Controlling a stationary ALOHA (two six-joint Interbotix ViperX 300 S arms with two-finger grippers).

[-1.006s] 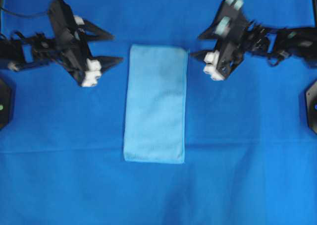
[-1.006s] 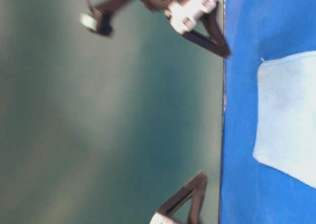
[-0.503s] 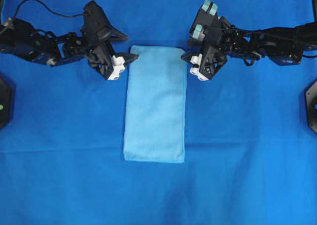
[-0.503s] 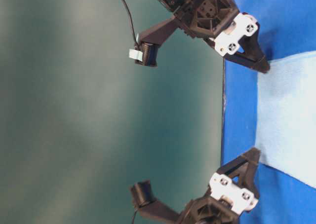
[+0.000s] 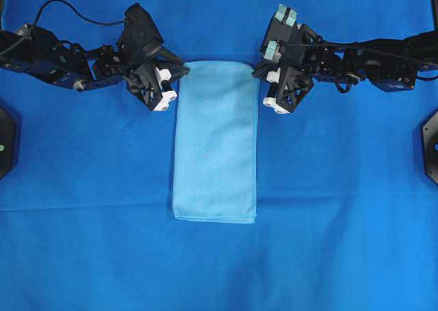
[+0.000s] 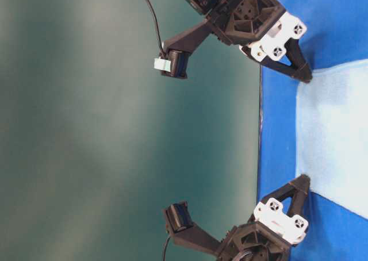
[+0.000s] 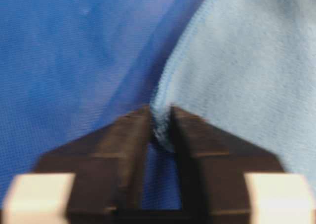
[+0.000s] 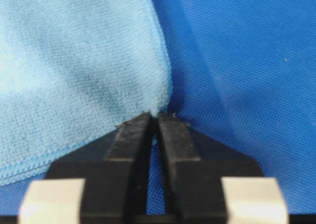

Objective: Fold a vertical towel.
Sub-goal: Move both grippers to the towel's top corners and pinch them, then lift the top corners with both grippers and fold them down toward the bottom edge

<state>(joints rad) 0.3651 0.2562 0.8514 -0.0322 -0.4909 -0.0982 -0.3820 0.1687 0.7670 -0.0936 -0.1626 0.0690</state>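
The light blue towel (image 5: pixel 215 143) lies flat and lengthwise on the table, its long sides running away from the near edge. My left gripper (image 5: pixel 183 70) is shut on the towel's far left corner; in the left wrist view the left gripper (image 7: pixel 160 120) pinches the towel (image 7: pixel 242 76) edge between its black fingers. My right gripper (image 5: pixel 256 70) is shut on the far right corner; in the right wrist view the right gripper (image 8: pixel 154 116) clamps the tip of the towel (image 8: pixel 74 61). In the table-level view the towel (image 6: pixel 333 140) stretches between both grippers' tips.
A darker royal-blue table cloth (image 5: pixel 342 188) covers the whole work surface. Both arms reach in from the far left and far right sides. Black mounts (image 5: pixel 432 146) sit at the table's side edges.
Both grippers went from open beside the towel's far corners to shut on them. The towel's far corners are slightly drawn in and rounded.
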